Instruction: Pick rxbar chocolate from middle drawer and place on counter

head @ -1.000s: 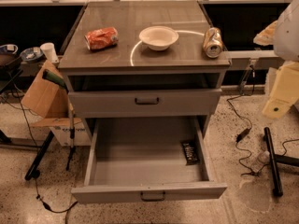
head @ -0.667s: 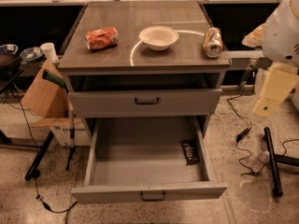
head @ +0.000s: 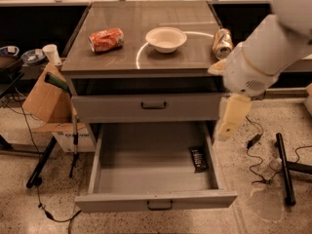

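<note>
Hovering just above the right wall of the middle drawer [head: 155,199], the gripper [head: 232,117] hangs from the big white arm [head: 265,48], and it is spread fully open. It carries nothing, by the look of it.

The middle drawer is pulled wide open, so that part of the job looks done. The rxbar chocolate [head: 198,159] lies flat on the drawer's floor, close against its right wall and nearer its front than its back, just below the gripper. Everything else remains: reach in, grasp, lift, set down.

Above the middle drawer sits the counter [head: 146,23], carrying a crushed orange can [head: 106,39] over the drawer's left side, a white bowl [head: 166,38] over its centre and a gold can [head: 222,43] over its right edge.

My read on obstacles: the closed upper drawer front [head: 122,106] overhangs the middle drawer's back, and the bar hugs the right wall, leaving little room on that side. Cables [head: 256,155] trail on the floor right of the drawer.
</note>
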You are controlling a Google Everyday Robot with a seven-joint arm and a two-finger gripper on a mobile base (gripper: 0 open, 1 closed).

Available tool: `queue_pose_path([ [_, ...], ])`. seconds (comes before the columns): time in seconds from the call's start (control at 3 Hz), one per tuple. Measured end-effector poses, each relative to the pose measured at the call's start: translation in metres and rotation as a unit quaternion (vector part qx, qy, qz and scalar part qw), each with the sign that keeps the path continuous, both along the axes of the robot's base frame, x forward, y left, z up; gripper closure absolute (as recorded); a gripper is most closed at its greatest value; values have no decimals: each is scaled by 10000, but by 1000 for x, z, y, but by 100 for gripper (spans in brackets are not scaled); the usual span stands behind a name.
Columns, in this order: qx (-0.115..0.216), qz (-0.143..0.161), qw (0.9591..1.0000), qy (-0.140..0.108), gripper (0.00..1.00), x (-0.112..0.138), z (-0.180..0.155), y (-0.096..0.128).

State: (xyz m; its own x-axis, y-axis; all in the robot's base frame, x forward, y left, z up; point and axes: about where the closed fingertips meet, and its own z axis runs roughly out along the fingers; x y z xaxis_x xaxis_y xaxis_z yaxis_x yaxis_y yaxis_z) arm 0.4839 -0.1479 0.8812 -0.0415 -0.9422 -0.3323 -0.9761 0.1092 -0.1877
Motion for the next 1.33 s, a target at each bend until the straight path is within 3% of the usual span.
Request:
queue_pose_path([
  [0.33, 164, 13, 9998, 64, 0, 16, -64, 21],
  [0.67, -7, -137, 9999, -22, 0, 31, -124, 33],
  [1.0, -440, -412, 9981, -153, 0, 50, -171, 33],
  [1.33, -1013, -621, 9925, -271, 0, 69, -201, 32],
])
